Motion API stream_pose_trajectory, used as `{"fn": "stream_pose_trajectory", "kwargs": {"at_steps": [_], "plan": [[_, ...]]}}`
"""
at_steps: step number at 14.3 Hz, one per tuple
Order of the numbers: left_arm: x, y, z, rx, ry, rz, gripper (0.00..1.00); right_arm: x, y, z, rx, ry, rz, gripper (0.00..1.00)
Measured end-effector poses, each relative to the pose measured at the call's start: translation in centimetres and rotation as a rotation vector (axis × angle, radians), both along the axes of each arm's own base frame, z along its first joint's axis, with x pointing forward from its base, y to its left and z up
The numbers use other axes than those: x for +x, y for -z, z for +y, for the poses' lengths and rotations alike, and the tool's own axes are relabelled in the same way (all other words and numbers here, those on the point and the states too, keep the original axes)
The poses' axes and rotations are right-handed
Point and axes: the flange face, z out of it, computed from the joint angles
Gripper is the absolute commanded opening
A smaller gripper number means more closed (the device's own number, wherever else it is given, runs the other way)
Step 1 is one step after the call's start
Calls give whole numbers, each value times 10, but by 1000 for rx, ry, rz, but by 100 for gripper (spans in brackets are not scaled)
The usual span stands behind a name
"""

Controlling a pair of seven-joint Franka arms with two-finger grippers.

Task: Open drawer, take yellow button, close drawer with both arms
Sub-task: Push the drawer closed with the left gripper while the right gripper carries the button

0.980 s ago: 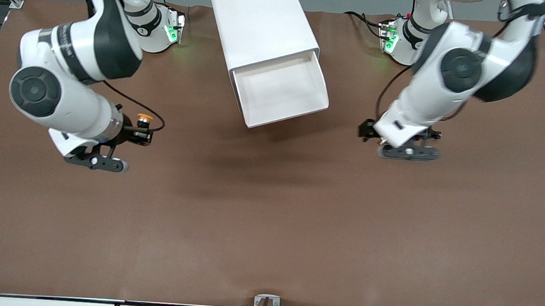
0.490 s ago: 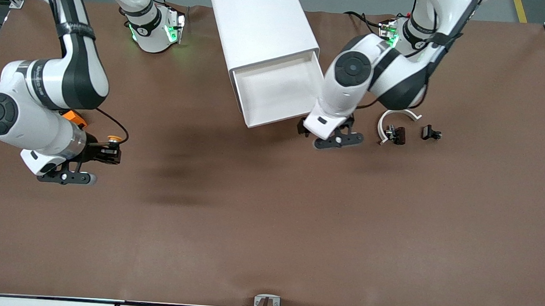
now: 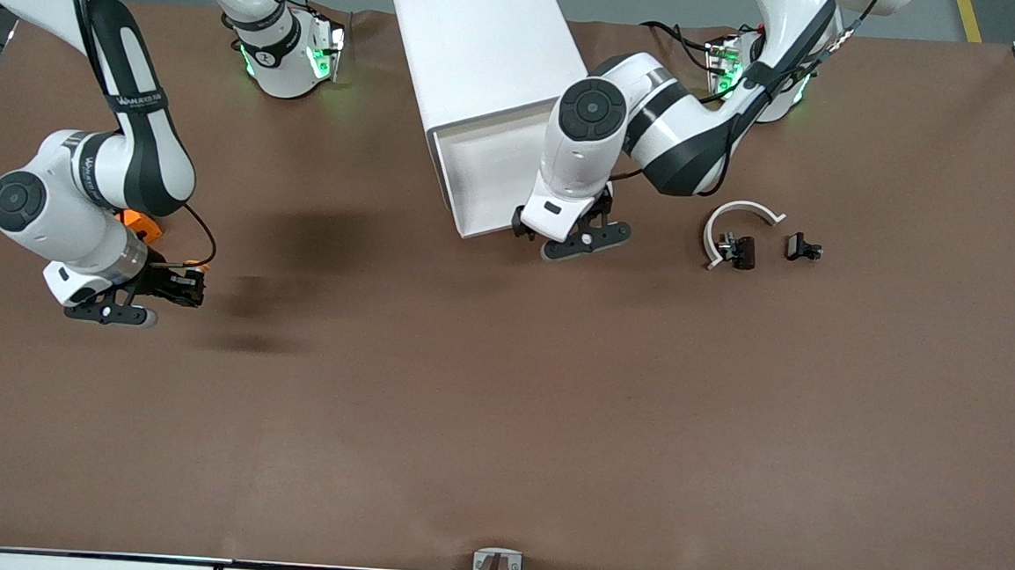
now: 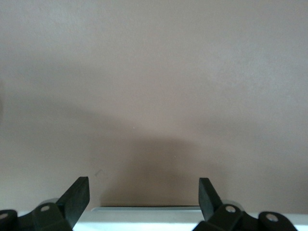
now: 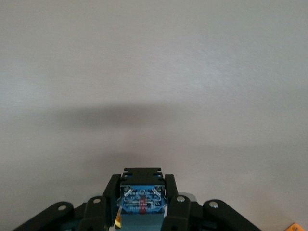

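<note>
The white cabinet (image 3: 487,46) stands at the table's middle by the arm bases, and its top drawer (image 3: 488,174) is pulled out. My left gripper (image 3: 566,234) hangs open at the drawer's front corner. In the left wrist view the drawer's white front edge (image 4: 144,215) lies between its spread fingers (image 4: 77,197), with nothing held. My right gripper (image 3: 183,288) is low over bare table toward the right arm's end, shut on the button (image 3: 198,270). The right wrist view shows the button's blue body (image 5: 142,199) clamped between the fingers (image 5: 172,192).
An orange block (image 3: 142,223) lies on the table, partly under the right arm's wrist. Toward the left arm's end lie a white curved ring (image 3: 745,213) and small black parts (image 3: 739,251) (image 3: 802,247). Brown table surface (image 3: 500,408) spreads toward the front camera.
The left arm swung from its end of the table to the drawer's front, still open. The right gripper carried the button toward its own end and lower, beside the orange block.
</note>
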Motion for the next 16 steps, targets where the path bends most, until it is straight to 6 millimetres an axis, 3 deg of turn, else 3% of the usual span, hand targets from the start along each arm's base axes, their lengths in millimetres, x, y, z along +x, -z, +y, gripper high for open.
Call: {"fn": "stream_pose_trajectory", "kwargs": {"at_steps": [5,8,12,16], "plan": [[-5,2,-6,-13,-52,32,100,-2,16,-26,-12,6,-56,0],[-19,2,-17,-41,-63,90,100,-3,33,-43,-20,20,-72,0],[-42,3,-31,-57,-85,188,100,-5,59,-45,-21,22,-59,0],[-59,11,-45,-66,-144,262,100,-8,72,-45,-19,22,-40,0]]}}
